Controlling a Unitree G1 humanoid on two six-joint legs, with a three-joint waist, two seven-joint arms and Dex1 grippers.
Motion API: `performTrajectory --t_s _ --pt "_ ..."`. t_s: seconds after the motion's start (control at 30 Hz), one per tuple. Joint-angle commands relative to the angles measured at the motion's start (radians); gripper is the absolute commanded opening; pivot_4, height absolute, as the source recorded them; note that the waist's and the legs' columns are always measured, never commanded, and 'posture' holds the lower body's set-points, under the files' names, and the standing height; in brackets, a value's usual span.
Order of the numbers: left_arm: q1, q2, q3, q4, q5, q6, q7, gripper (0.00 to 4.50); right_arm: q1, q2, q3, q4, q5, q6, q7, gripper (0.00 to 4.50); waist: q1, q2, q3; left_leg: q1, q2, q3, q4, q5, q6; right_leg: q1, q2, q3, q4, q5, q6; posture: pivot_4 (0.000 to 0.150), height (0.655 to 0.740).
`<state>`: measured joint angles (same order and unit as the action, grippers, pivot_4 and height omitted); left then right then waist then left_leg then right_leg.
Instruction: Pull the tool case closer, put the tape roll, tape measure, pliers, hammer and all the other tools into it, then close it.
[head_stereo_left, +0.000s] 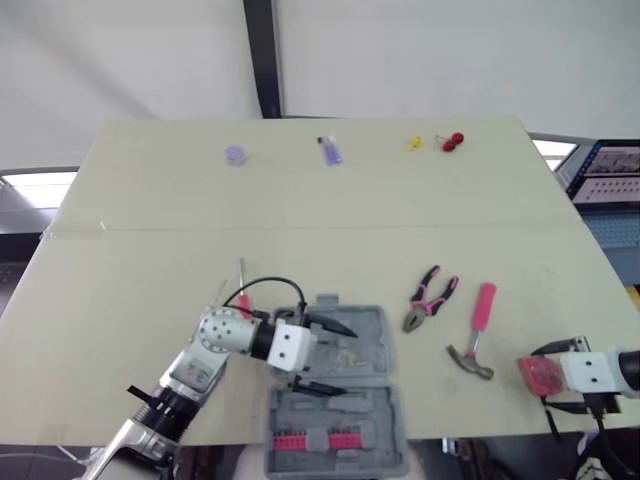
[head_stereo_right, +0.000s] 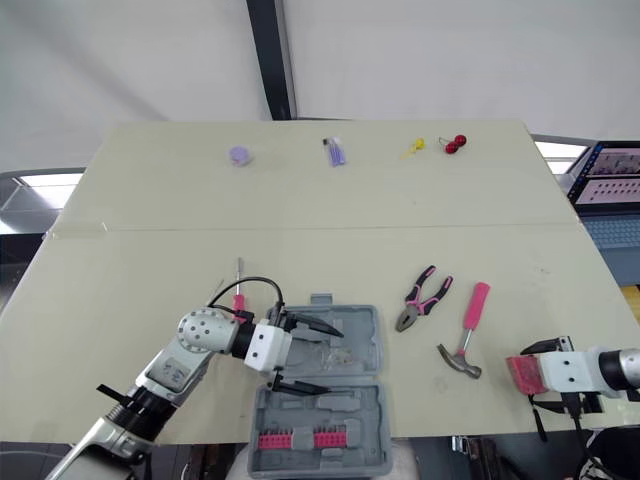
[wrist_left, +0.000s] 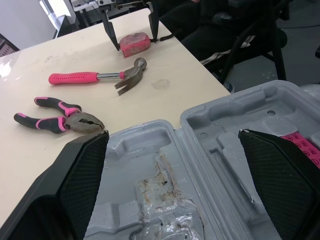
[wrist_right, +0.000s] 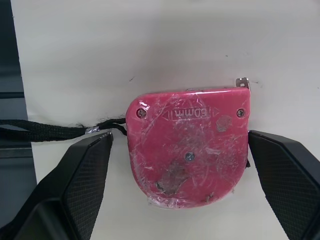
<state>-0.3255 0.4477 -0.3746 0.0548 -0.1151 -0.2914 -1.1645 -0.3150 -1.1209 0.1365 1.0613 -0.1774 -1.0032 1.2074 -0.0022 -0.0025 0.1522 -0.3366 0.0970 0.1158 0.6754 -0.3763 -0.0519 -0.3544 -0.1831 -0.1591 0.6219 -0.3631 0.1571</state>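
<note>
1. Tool case (head_stereo_left: 370, 335) sits under the left gripper (head_stereo_left: 350, 361), whose two black fingers are spread wide and hold nothing. One finger is over the far half of the case and the other over the hinge line.
2. The right gripper (wrist_right: 180, 145) is also spread. Its fingers straddle the red tape measure (wrist_right: 187, 155), which lies flat on the table (head_stereo_left: 300, 230). One finger is right at the tape measure's edge and the other is just apart from it, so nothing is clamped.
3. The case is grey moulded plastic, opened flat in two halves with empty shaped recesses. The near half carries two rows of pink bits (head_stereo_left: 320, 440), and the far half has a scuffed, stained patch.
4. The case lies at the table's near edge, directly below the left gripper and well apart from the right one.
5. The pliers (head_stereo_left: 430, 298) and the pink-handled hammer (head_stereo_left: 475, 335) lie between the case and the tape measure, touching neither.
6. The purple tape roll (head_stereo_left: 235, 154) rests near the far edge, well apart from both grippers.
</note>
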Motion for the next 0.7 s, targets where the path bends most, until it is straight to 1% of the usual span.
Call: performTrajectory --t_s 0.03,0.2,0.43,0.53,0.57,0.6,0.7 --pt "0.000 -0.004 -0.006 -0.012 0.000 -0.006 0.007 4.50 -0.009 -0.031 0.016 0.013 -0.036 0.015 -0.036 4.47 0.000 0.000 0.000 0.000 0.000 0.000 0.000 0.000 0.000 0.000 0.000 0.000 0.000 0.000 0.000 0.150 0.7400" --pt "-0.002 -0.005 -0.009 -0.012 0.003 -0.002 0.007 4.50 -0.020 -0.040 0.047 0.012 -0.083 0.042 -0.065 4.47 0.000 -0.002 -0.001 0.000 0.000 0.000 0.003 -0.001 0.002 0.001 0.000 0.000 0.000 0.000 0.000 0.150 0.7400" --pt "-0.005 -0.006 -0.010 -0.020 0.005 0.012 0.012 4.50 -0.026 -0.039 0.061 0.019 -0.084 0.048 -0.081 4.47 0.001 -0.004 -0.002 0.000 0.000 -0.001 0.006 -0.003 0.005 0.006 0.000 -0.001 -0.001 0.000 0.000 0.150 0.7400" --pt "-0.006 -0.007 -0.010 -0.020 0.005 0.014 0.014 4.50 -0.029 -0.038 0.061 0.025 -0.084 0.046 -0.090 3.69 -0.001 -0.005 -0.002 0.001 0.001 -0.001 0.006 -0.003 0.005 0.007 0.000 -0.001 -0.002 0.000 0.000 0.150 0.7400" --pt "-0.006 -0.007 -0.010 -0.020 0.005 0.014 0.014 4.50 -0.029 -0.037 0.060 0.028 -0.083 0.045 -0.092 3.22 -0.002 -0.005 -0.002 0.001 0.001 -0.001 0.006 -0.003 0.005 0.007 0.000 -0.001 -0.002 0.000 0.000 0.150 0.7400" --pt "-0.006 -0.007 -0.010 -0.020 0.005 0.015 0.014 4.50 -0.030 -0.036 0.059 0.030 -0.082 0.044 -0.093 2.87 -0.002 -0.005 -0.002 0.001 0.001 -0.001 0.006 -0.003 0.006 0.007 0.000 -0.001 -0.002 0.000 0.000 0.150 0.7400" --pt "-0.007 -0.008 -0.009 -0.020 0.004 0.017 0.015 4.50 -0.029 -0.031 0.055 0.038 -0.072 0.042 -0.087 2.83 -0.002 -0.005 -0.002 0.001 0.001 -0.002 0.006 -0.004 0.006 0.008 0.000 -0.002 -0.002 0.000 0.000 0.150 0.7400"
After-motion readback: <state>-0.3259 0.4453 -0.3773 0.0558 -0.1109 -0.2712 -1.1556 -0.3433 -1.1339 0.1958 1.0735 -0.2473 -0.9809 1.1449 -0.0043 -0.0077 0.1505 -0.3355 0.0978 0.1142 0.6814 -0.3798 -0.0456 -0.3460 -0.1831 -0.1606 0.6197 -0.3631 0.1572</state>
